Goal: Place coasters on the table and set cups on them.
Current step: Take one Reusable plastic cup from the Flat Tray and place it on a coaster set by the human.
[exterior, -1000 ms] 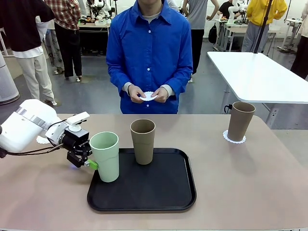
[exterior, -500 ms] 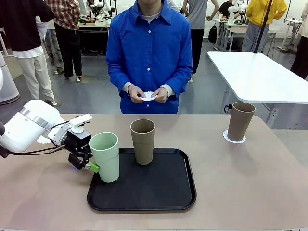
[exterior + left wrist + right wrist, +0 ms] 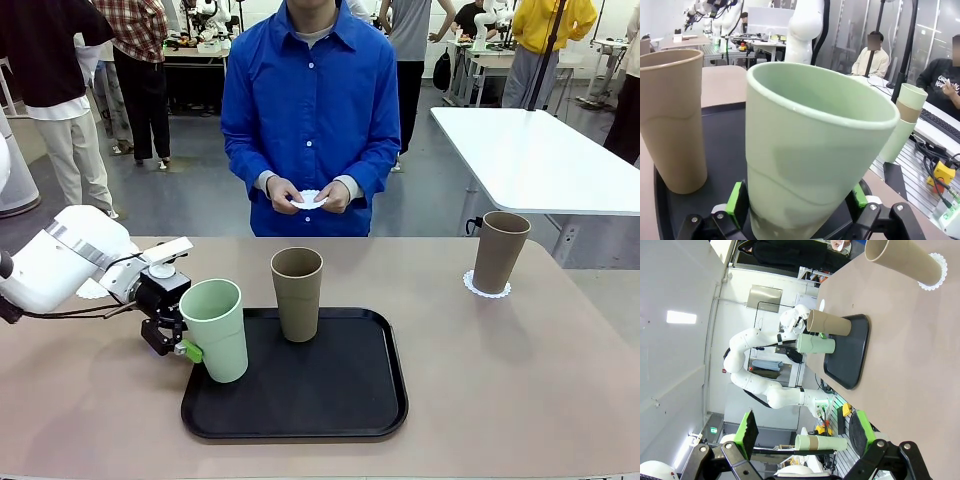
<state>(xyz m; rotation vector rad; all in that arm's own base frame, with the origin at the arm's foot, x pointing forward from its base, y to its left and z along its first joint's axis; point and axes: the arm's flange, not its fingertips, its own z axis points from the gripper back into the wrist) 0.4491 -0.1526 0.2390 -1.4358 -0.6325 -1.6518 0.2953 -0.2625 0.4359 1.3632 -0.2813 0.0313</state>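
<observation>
My left gripper [image 3: 186, 344] is shut on the lower part of the mint green cup [image 3: 215, 330], which tilts slightly at the left edge of the black tray [image 3: 330, 410]. In the left wrist view the green cup [image 3: 810, 150] sits between my green pads [image 3: 735, 197]. A brown cup [image 3: 297, 293] stands upright on the tray. Another brown cup [image 3: 499, 250] stands on a white coaster [image 3: 487, 289] at the table's far right. A second coaster [image 3: 88, 291] lies on the table [image 3: 520, 380] behind my left arm. The person's hands hold a third coaster [image 3: 308, 199]. My right gripper [image 3: 805, 432] is open and holds nothing, well back from the cup on its coaster [image 3: 936, 271].
The person in a blue shirt stands at the far side of the table, hands together at the waist. A white table [image 3: 540, 160] stands at the back right. Bare tabletop lies between the tray and the right-hand cup.
The green cup has tipped slightly leftward in my left gripper, and the wrist has shifted a little. The other cups and the person's hands have not moved.
</observation>
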